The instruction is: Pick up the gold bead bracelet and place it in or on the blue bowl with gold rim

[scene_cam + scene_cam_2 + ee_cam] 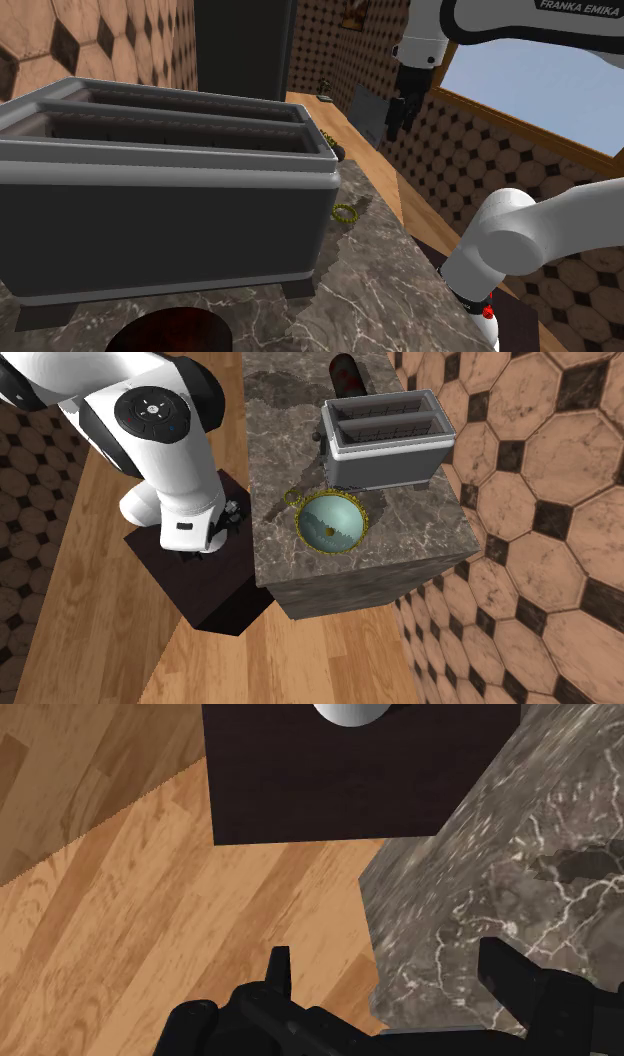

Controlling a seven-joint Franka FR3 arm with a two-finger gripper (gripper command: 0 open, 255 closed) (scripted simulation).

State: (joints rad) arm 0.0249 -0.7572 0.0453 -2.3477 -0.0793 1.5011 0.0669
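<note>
Gold bead bracelet (343, 212) lies on the marble counter (400, 290) beside the toaster (170, 210), near the blue bowl (345, 512), as my gripper (397, 125), fingers spread and empty, hangs high; I should centre over it, then descend straight.

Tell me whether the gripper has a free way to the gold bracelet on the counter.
Probably yes. The bracelet lies uncovered on the counter, and the open gripper hangs higher, off to the side. The toaster and bowl stand close, so room is tight.
</note>
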